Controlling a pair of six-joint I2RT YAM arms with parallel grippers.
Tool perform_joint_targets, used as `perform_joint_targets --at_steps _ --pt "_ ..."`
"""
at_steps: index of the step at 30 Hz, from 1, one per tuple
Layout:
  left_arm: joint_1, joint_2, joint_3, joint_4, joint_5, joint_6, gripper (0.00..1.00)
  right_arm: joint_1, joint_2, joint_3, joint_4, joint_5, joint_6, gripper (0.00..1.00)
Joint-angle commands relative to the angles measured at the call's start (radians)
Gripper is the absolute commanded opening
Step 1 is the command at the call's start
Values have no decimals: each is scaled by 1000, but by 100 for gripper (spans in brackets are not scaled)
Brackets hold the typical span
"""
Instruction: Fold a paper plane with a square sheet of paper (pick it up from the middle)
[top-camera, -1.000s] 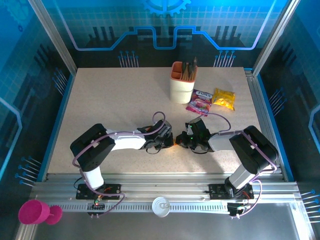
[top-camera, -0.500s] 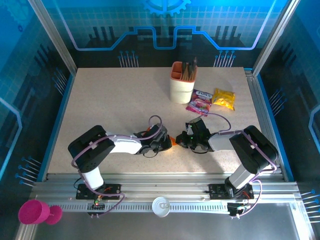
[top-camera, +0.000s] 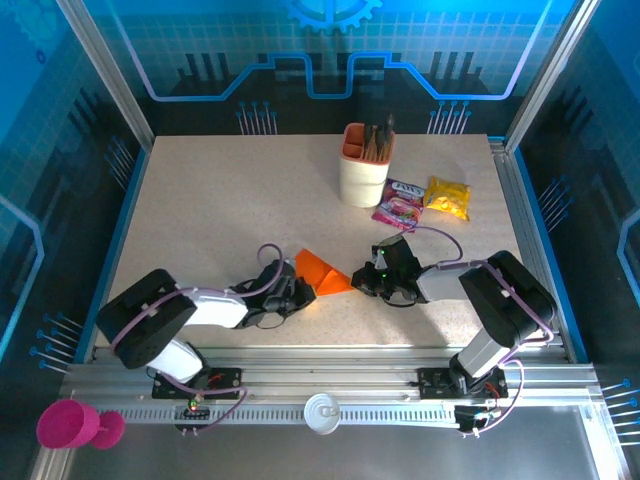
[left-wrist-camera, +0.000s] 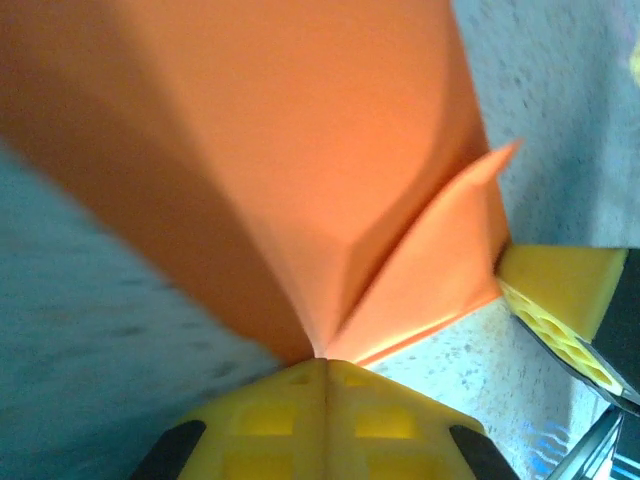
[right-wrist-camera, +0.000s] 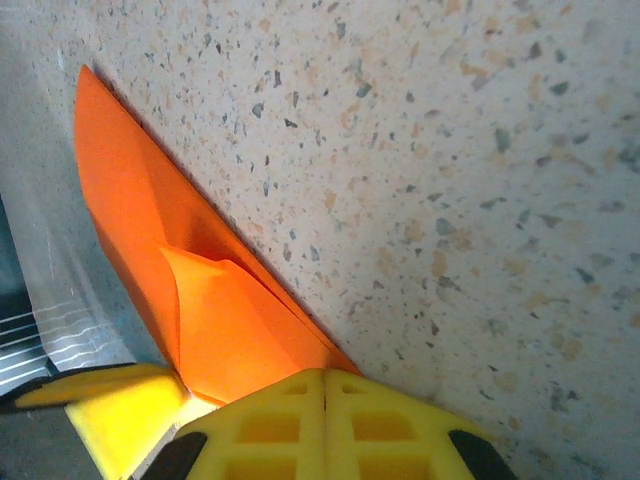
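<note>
Top external view, from the near edge: a pink cup sits at the near left off the table, and a white round cap lies on the metal rail between the two arm bases. Both arms reach low toward the middle of the speckled table. The left gripper is shut and presses along the fold at the near left corner of the orange paper, and the right gripper is closed tight on its right tip, so the paper spans the gap between them, just near of the table's centre. It is creased into a pointed, roughly triangular shape. In the left wrist view the left gripper has its yellow fingers pressed together on the paper, which fans out away from them with a raised crease; the other arm's yellow finger touches the paper's edge at the right. In the right wrist view the right gripper pinches the paper, with folded layers showing. Farther off to the right lie a pink snack packet and a yellow snack packet side by side, and just left of them stands the beige pen cup.
</note>
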Motion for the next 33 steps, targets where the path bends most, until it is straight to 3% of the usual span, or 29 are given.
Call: perform_joint_targets --at_steps 1,8,11,16,25,33 --pt "61 -66 -41 -315 -83 18 0 -12 42 -78 -184 127 31 0" --pt "78 -175 166 -474 -94 177 0 20 -52 -168 -27 131 173 0" --pt "78 -136 245 -458 -26 217 0 25 -107 -168 47 121 193 0" --pt "50 -9 344 -397 87 249 2 25 -192 -98 11 92 153 0" --pt "30 141 405 -392 47 281 1 13 -277 66 -291 79 -170 0" --pt "73 231 501 -462 83 445 0 10 -196 103 -321 -42 -386 0"
